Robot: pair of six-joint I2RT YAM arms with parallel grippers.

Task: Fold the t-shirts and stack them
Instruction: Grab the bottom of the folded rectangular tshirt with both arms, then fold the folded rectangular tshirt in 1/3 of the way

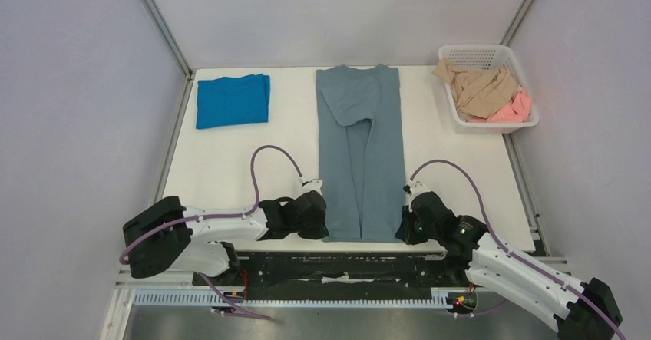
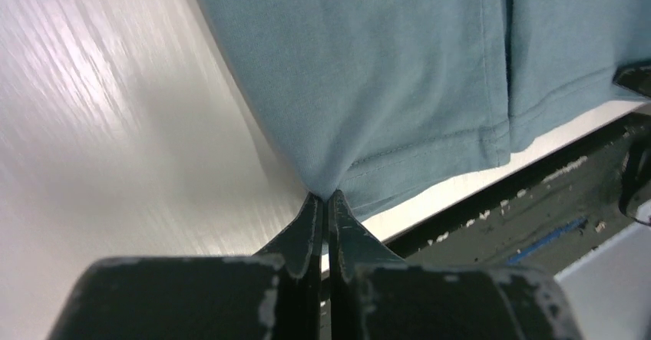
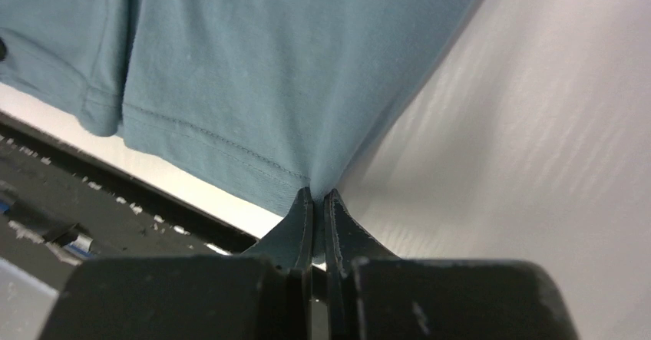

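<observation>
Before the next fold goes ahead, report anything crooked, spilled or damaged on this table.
Nothing stands out. The grey-blue t-shirt lies straight, left gripper and right gripper shut on its near corners. The blue t-shirt is neatly folded; the tan t-shirt only drapes over the basket.

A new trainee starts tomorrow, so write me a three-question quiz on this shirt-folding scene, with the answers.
1. True or false: the left pincer and the right pincer are each shut on a near corner of the grey-blue shirt.
2. Where do the tan shirt and the pink shirt lie? A: hanging from the right pincer. B: in the white basket. C: under the grey-blue shirt.
3. Fill in: in the top view, the folded blue shirt lies to the ____ of the grey-blue shirt.

Key: 1 true; 2 B; 3 left.
</observation>
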